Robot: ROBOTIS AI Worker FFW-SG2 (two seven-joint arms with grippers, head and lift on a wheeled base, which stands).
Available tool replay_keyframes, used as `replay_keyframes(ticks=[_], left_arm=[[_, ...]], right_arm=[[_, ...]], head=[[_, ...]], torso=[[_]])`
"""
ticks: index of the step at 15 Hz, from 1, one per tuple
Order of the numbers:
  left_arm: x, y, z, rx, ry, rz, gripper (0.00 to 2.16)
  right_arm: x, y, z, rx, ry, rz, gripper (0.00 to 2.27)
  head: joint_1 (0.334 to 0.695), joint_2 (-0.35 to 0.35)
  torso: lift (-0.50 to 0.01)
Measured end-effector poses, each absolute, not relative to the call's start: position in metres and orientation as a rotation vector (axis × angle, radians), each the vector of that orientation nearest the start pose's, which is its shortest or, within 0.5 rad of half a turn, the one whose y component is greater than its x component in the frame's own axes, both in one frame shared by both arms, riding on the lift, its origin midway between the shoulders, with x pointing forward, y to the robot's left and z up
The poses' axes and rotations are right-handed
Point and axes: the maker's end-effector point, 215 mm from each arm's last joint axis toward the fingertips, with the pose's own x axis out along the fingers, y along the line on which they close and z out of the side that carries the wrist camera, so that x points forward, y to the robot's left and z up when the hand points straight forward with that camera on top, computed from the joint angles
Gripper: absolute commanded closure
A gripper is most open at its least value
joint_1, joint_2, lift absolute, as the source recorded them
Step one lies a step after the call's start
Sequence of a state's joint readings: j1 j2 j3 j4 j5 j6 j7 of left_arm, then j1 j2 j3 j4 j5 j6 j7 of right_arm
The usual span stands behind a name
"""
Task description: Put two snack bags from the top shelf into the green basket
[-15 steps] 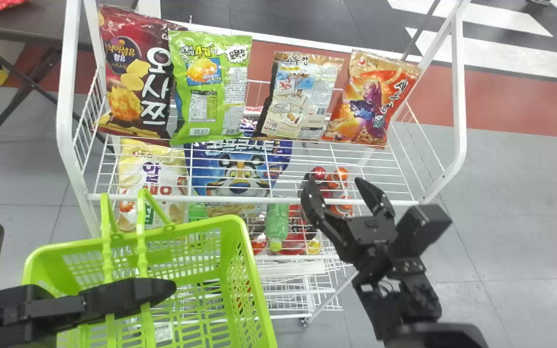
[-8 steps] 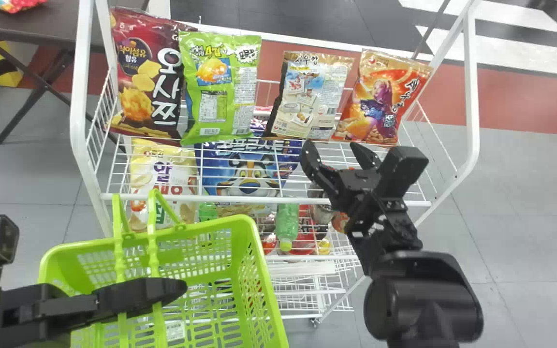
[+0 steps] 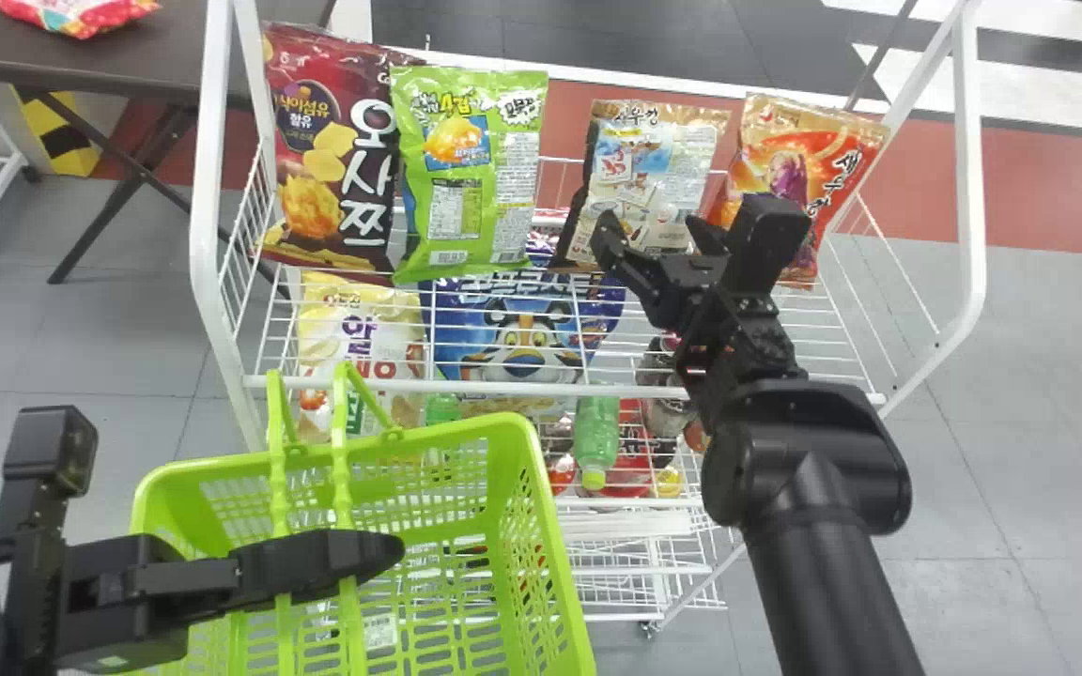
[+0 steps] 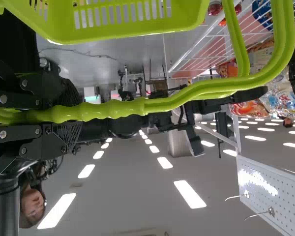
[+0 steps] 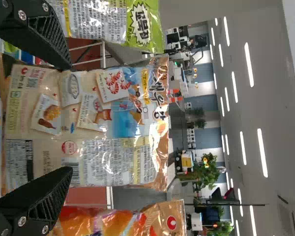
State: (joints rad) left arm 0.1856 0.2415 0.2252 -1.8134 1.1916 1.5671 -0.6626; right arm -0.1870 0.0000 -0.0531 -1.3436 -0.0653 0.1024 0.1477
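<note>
You've got the white wire rack [image 3: 541,387], green plastic basket [image 3: 508,432] in front. Top shelf, left to right: dark red bag [image 3: 330,155], green bag [image 3: 471,178], beige bag [image 3: 658,155], orange bag [image 3: 813,141], all glossy. Your left end effector [image 3: 386,554] grips the basket's handle. Your right end effector [image 3: 652,227] is spread wide, no grasp, at the beige bag; can't tell contact.
</note>
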Motion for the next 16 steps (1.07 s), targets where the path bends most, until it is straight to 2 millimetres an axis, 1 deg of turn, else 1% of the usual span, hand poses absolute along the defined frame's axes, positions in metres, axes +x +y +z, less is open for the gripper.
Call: replay_keyframes(ticks=[2, 3, 4, 5, 6, 7, 10, 16], left_arm=[[0.288, 0.076, -0.357, -1.194, 1.022, -1.144, 2.14], [0.288, 0.076, -0.357, -1.194, 1.024, -1.146, 2.14], [0.289, 0.075, -0.357, -1.193, 1.027, -1.147, 2.14], [0.289, 0.075, -0.358, -1.194, 1.029, -1.148, 2.14], [0.290, 0.073, -0.358, -1.194, 1.033, -1.152, 2.14], [0.291, 0.072, -0.358, -1.193, 1.036, -1.156, 2.14], [0.291, 0.071, -0.358, -1.190, 1.039, -1.157, 2.14], [0.291, 0.072, -0.360, -1.187, 1.043, -1.152, 2.14]], right_arm=[[0.662, -0.223, -0.381, 0.066, 0.150, 0.099, 0.14], [0.667, -0.224, -0.384, 0.057, 0.160, 0.098, 0.27], [0.671, -0.225, -0.388, 0.049, 0.171, 0.095, 0.60], [0.672, -0.226, -0.390, 0.044, 0.178, 0.094, 1.04], [0.672, -0.225, -0.393, 0.044, 0.186, 0.103, 1.67], [0.672, -0.222, -0.396, 0.046, 0.194, 0.117, 1.96], [0.667, -0.218, -0.400, 0.053, 0.201, 0.128, 2.23], [0.650, -0.227, -0.385, 0.041, 0.149, 0.105, 2.23]], head=[[0.695, -0.171], [0.695, -0.171], [0.695, -0.172], [0.695, -0.173], [0.695, -0.174], [0.695, -0.173], [0.695, -0.170], [0.695, -0.181]], torso=[[0.000], [0.000], [0.000], [0.000], [0.000], [0.000], [0.000], [0.000]])
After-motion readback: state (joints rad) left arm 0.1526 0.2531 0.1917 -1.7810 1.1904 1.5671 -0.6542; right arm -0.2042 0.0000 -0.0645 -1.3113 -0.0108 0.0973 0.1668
